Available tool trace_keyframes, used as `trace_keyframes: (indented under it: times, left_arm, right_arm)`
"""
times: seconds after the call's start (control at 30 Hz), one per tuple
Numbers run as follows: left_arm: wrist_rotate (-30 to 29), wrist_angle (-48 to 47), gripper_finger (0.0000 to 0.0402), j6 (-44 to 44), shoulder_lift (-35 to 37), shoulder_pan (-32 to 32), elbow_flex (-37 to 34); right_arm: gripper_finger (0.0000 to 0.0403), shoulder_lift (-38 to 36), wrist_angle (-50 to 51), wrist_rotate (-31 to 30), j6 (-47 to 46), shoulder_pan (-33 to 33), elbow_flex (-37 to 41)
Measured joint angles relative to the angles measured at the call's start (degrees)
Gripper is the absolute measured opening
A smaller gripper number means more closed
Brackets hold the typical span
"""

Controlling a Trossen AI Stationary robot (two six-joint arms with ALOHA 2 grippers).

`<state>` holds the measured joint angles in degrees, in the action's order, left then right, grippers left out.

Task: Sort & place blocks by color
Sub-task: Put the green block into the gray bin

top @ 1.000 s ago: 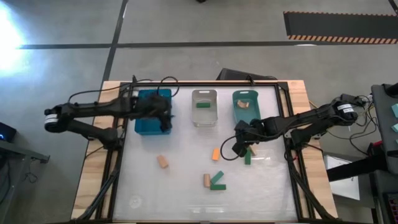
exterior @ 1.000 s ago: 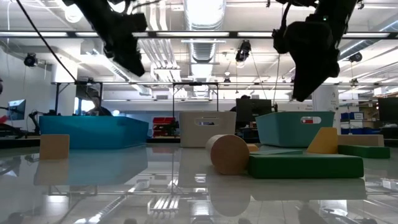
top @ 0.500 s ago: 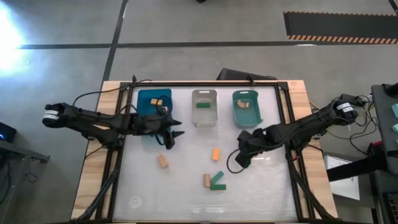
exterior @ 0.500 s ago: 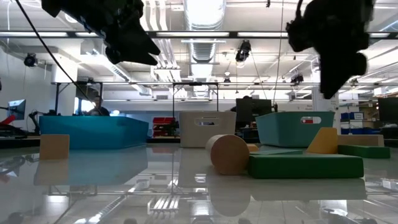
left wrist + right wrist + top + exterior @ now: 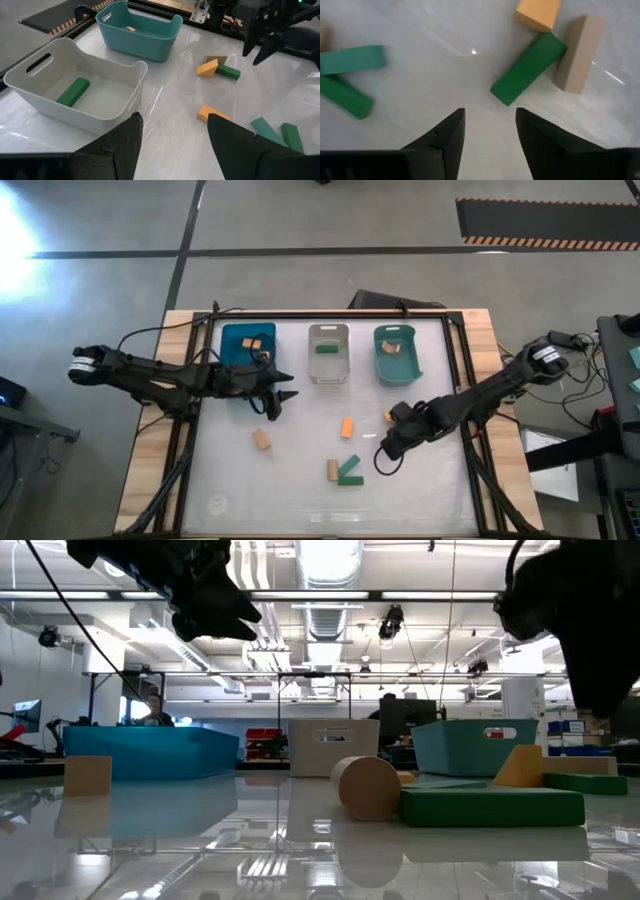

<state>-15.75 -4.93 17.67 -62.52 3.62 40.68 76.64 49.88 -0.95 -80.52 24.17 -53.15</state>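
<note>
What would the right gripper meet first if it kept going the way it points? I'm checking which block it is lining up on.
Probably the dark green bar: it lies just ahead of the open right gripper, with the orange block and tan bar touching its far end. The gripper's height above the table is unclear.

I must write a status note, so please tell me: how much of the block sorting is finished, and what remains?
Partly done. A green block lies in the clear bin, and each of the blue bin and teal bin holds something. Nothing is in hand: the left gripper and right gripper are both open and empty. Left on the table: tan, orange and green blocks, including a green bar near the right gripper.
</note>
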Motion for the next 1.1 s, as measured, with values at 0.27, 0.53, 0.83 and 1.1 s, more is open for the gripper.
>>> trace_keyframes:
  times: [0.27, 0.53, 0.83, 1.1]
  left_arm:
    - [0.0, -0.12, 0.0207, -0.55, -0.02, 0.0, -0.02]
    - [-0.22, -0.22, 0.0207, -2.85, -0.02, 0.0, -0.04]
    - [-1.75, -0.18, 0.0207, -4.63, -0.02, 0.0, -0.06]
    - [-1.75, -0.05, 0.0207, -6.51, 0.0, -0.12, -0.06]
  right_arm:
    - [0.0193, 6.03, 0.16, 0.82, -2.85, 0.0, 0.0]
    - [0.0204, 9.52, 0.11, -2.34, -9.26, -0.03, 0.0]
    - [0.0203, 13.5, -1.1, -2.67, -11.99, -0.03, 0.0]
    - [0.0195, 15.04, -1.44, -1.94, -11.97, -0.11, -0.13]
